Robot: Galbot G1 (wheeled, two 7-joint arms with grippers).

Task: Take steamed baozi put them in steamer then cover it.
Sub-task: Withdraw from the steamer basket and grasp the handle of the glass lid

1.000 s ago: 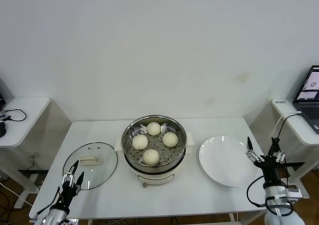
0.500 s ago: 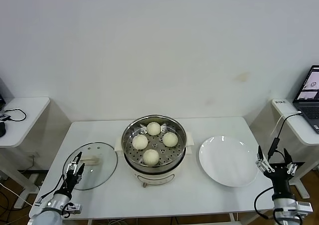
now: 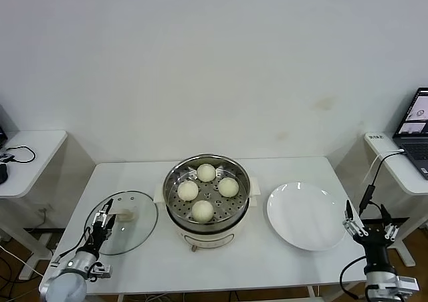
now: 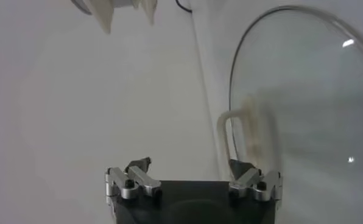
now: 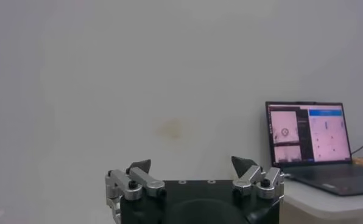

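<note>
White table (image 3: 281, 262): rectangular top, bearing the steamer, plate and glass lid.

Steamer (image 3: 175, 216): shiny steel basket with perforated floor on a cream-white pot base, standing at the centre of the table, uncovered.

White plate (image 3: 304, 215): flat, round, just right of the steamer, nothing on it.

Glass lid (image 3: 137, 215): clear, round, cream handle, lying flat on the table left of the steamer, apart from it; also seen in the left wrist view (image 4: 303, 85).

Laptop (image 3: 414, 131): open, screen lit, on a side table at the far right; also in the right wrist view (image 5: 309, 137).

Steamed baozi (image 3: 202, 210): four cream-white buns, all inside the steamer basket, one far, one near, one left, one right.

Left gripper (image 3: 103, 225): at the near left edge of the table, over the near rim of the glass lid, close to its handle; claw spread apart, holding nothing.

Right gripper (image 3: 370, 230): off the near right corner of the table, right of the plate; claw spread apart, holding nothing, pointing toward the far wall.
</note>
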